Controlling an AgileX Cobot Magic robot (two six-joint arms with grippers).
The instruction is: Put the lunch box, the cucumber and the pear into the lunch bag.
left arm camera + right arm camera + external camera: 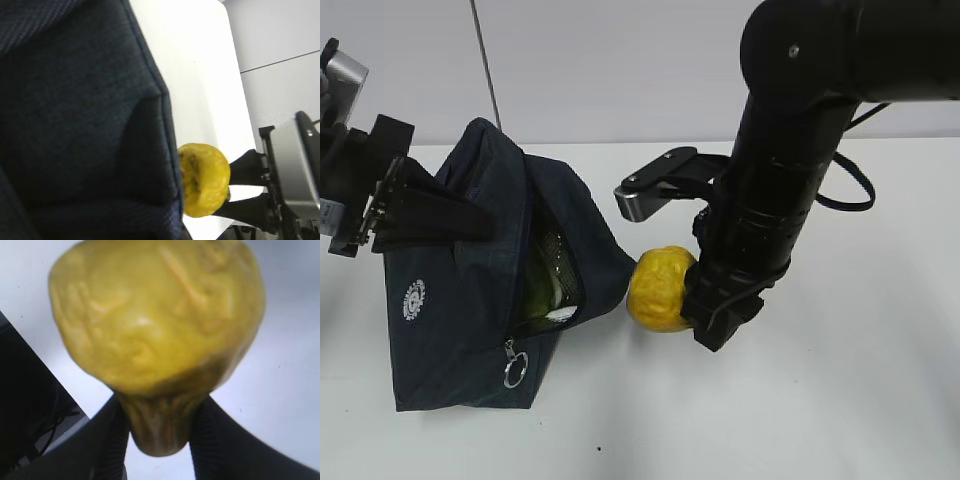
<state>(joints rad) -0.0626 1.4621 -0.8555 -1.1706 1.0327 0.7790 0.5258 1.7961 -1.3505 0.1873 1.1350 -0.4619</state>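
Observation:
The dark navy lunch bag (pixel 460 320) stands on the white table, its zipper open toward the right. It fills the left half of the left wrist view (pixel 75 125). My left gripper (pixel 382 205) is shut on its loop handle (pixel 435 215) and holds it up. Inside the opening something green (pixel 538 285) and a pale clear edge (pixel 560 315) show; I cannot tell cucumber from lunch box. My right gripper (pixel 685 300) is shut on the narrow neck of the yellow pear (pixel 660 288), right beside the opening. The pear also shows in the left wrist view (pixel 202 180) and the right wrist view (pixel 155 315), pinched at the gripper (pixel 160 425).
The metal ring pull (pixel 515 368) hangs at the bag's lower front and the white round logo (pixel 413 299) faces me. The right wrist camera bracket (pixel 655 190) juts out above the pear. White tabletop (pixel 840 400) lies to the right and front.

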